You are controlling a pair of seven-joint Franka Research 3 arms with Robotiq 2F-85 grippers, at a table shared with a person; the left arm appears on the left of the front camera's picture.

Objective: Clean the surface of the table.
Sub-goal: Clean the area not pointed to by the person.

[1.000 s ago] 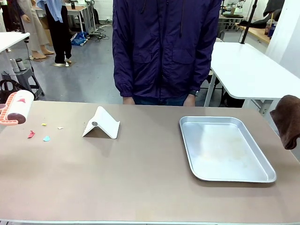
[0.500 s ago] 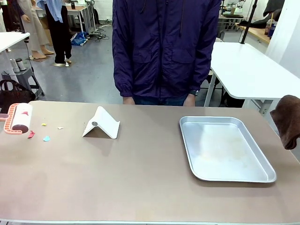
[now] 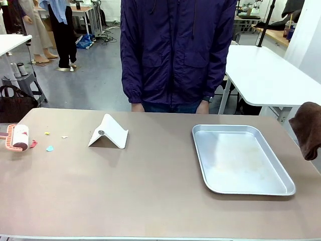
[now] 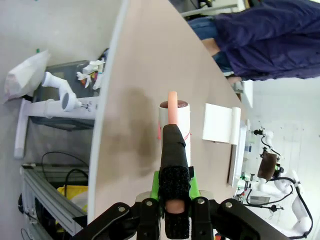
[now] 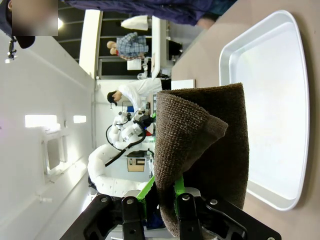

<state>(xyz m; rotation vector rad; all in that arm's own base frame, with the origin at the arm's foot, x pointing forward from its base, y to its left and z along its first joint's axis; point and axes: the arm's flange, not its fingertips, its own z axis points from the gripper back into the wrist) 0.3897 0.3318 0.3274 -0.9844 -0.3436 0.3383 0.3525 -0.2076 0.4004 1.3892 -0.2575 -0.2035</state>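
Left gripper point(image 4: 173, 150) was clamped on a pink-handled lint roller point(image 3: 18, 137) at the table's point(image 3: 150, 191) nine o'clock edge, right gripper point(image 5: 167, 200) was clamped on a brown cloth point(image 5: 200, 145) at three o'clock

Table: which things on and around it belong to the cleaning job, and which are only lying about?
For the job:
table
small coloured scraps near its left end
lint roller, held by the left gripper
brown cloth, held by the right gripper

Probably just lying about:
metal tray, empty
white folded stand
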